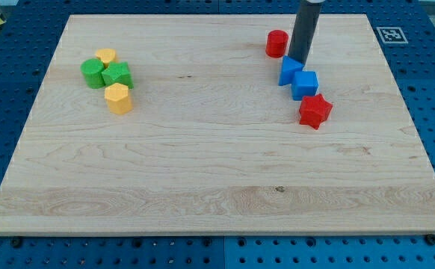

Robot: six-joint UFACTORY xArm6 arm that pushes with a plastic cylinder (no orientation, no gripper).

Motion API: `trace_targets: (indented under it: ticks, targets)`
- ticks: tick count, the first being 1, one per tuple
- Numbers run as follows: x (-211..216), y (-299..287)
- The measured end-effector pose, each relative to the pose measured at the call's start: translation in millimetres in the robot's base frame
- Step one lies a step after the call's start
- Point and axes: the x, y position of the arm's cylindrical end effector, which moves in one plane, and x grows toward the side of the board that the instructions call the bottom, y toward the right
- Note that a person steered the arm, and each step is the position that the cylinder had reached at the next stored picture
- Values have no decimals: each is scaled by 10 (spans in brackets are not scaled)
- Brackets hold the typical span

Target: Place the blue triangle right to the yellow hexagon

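The blue triangle lies at the view's upper right, touching the blue cube to its right. My tip stands at the triangle's top edge, touching it. The yellow hexagon lies far off at the view's left, below the green blocks. The red cylinder lies apart, up and left of my tip.
A red star sits just below the blue cube. A green cylinder, a green star and a small yellow block cluster above the hexagon. A marker tag is at the board's top right corner.
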Motion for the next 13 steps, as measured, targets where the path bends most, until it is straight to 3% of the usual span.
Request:
trace_targets:
  ticks: [3, 5, 8, 9, 11, 13]
  targets:
    - [255, -59]
    - [266, -397]
    - [609, -696]
    - [515, -667]
    - [379, -215]
    - [395, 731]
